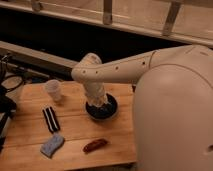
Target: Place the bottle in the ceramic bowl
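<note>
Well — claw [99, 103] at ceramic bowl [113, 112].

The one camera looks from high up, close beside the robot's bulky white body [175, 115], which fills the right side of the view. It faces forward and steeply down across the pale wooden worktop [75, 131] toward a dark back wall [60, 35]. Near the centre, the white arm [125, 70] reaches left, and its tool [98, 103] hangs over the glossy dark ceramic bowl [109, 114].
</note>
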Robot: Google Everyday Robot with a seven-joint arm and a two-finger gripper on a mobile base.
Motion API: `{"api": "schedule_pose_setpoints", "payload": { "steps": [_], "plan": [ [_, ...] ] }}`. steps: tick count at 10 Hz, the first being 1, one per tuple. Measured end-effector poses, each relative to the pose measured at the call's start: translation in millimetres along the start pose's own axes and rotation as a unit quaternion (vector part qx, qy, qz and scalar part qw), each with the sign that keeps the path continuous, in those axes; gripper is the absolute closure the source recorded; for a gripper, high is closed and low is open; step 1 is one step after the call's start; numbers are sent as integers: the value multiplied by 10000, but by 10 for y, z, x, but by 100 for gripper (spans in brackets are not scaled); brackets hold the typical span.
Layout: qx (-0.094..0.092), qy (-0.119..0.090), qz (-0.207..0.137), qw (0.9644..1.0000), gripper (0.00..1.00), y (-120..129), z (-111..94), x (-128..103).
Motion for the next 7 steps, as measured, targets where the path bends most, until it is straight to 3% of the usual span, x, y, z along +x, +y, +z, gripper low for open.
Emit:
{"api": "schedule_pose_setpoints", "payload": {
  "steps": [5,7],
  "plan": [
    [-25,43,-8,10000,13,17,7,15],
    [-125,61,-103,9998,13,72,0,2]
  ]
}}
